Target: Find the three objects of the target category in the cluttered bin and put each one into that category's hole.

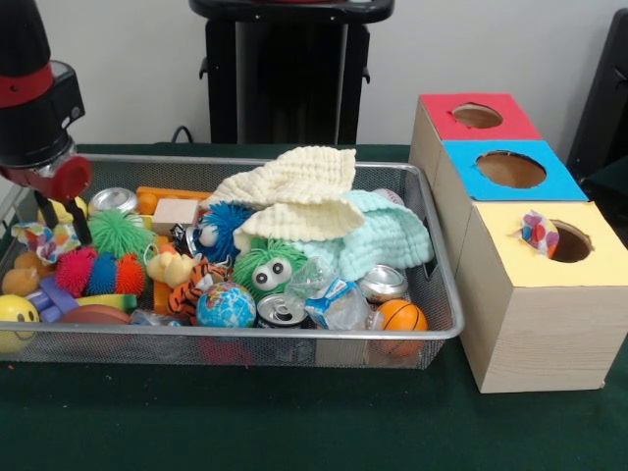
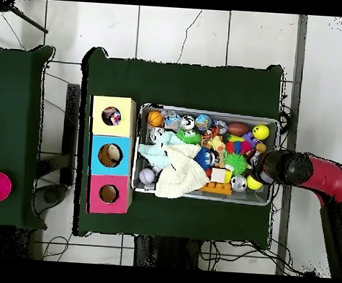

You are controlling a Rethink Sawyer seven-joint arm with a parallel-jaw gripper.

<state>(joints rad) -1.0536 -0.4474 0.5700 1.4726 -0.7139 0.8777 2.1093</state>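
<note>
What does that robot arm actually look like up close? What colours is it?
The arm is bulky and rounded, mostly black with a red band round it and a red rounded cap at its lower end. From overhead, a long red link leads to a black cylindrical end section. No cables or markings show. The gripper itself has two black fingers.

Three boxes [image 1: 517,221], one bin [image 1: 432,324], three cans [image 1: 282,311], two cloths [image 1: 294,191], one globe ball [image 1: 225,305].
</note>
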